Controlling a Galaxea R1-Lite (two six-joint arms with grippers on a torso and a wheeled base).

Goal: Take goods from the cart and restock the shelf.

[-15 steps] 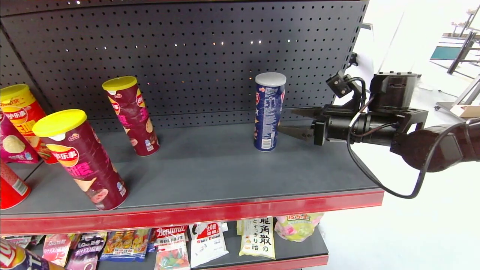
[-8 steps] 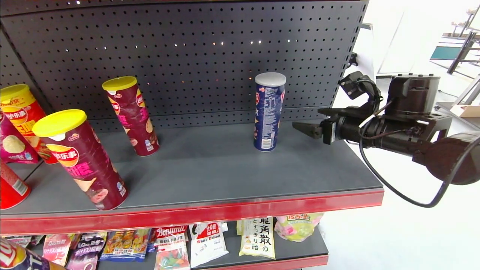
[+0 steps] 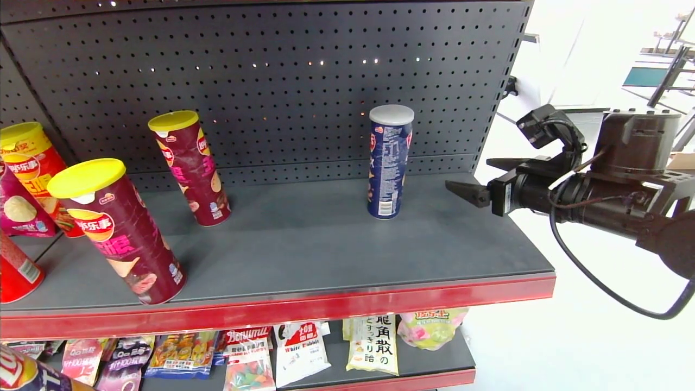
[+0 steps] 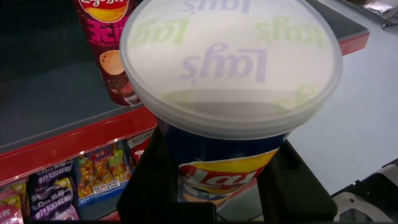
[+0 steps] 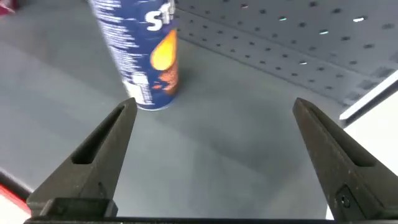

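Observation:
A blue chips can (image 3: pixel 389 163) with a grey lid stands upright toward the back of the dark shelf (image 3: pixel 304 244); it also shows in the right wrist view (image 5: pixel 143 56). My right gripper (image 3: pixel 468 174) hovers open over the shelf's right end, a short way right of that can and apart from it. Nothing sits between its fingers (image 5: pixel 99 155). In the left wrist view, my left gripper (image 4: pixel 227 183) is shut on a second blue chips can (image 4: pixel 230 93) with a translucent white lid, held in front of the shelf's red front edge (image 4: pixel 74 146).
Two maroon cans with yellow lids (image 3: pixel 122 233) (image 3: pixel 190 168) lean on the shelf's left half, and more cans (image 3: pixel 27 163) stand at the far left. Bare shelf lies between the maroon cans and the blue one. Snack bags (image 3: pixel 304 353) fill the lower shelf. A pegboard (image 3: pixel 271 81) backs the shelf.
My right gripper has pulled back to the right, away from the blue can on the shelf, staying open. The can and other goods have not moved.

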